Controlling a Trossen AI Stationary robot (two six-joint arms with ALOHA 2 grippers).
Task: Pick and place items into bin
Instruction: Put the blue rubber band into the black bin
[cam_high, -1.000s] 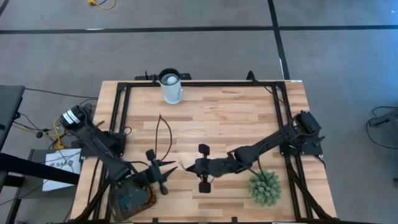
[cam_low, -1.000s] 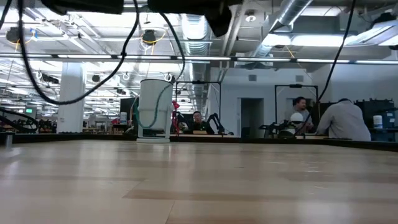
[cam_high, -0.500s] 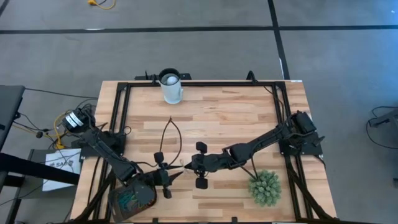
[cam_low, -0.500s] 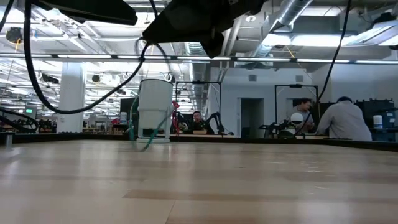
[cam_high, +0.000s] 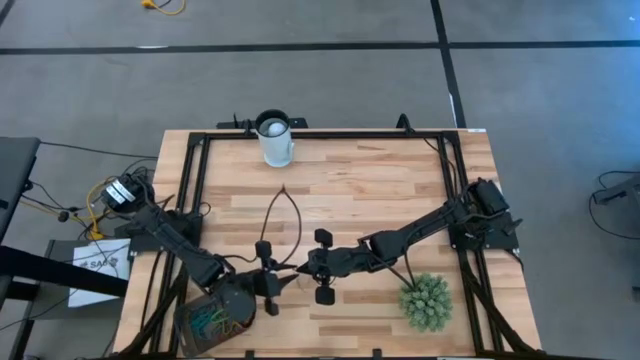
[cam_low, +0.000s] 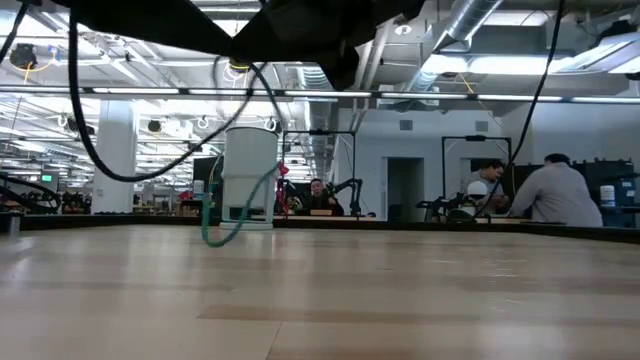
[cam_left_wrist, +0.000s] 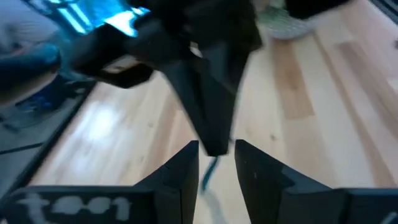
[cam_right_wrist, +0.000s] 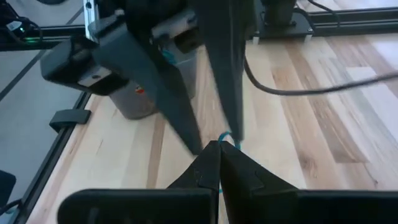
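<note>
Bin (cam_high: 212, 322) shows coloured items (cam_high: 212, 319), probably bands, partly under the left arm.

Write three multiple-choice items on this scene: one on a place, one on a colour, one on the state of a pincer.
1. Where is the bin?
A. near-left corner of the table
B. beside the cup
C. beside the plant ball

2. What colour is the band between the two pincers?
A. red
B. blue-green
C. yellow

3. How is the right pincer?
A. wide open
B. out of sight
C. shut on the band

Answers: 1 A, the bin sits under the left arm, far from the cup and plant ball. 2 B, the band looks blue-green. 3 C, the right pincer has its tips together on the band, facing the left pincer.
</note>
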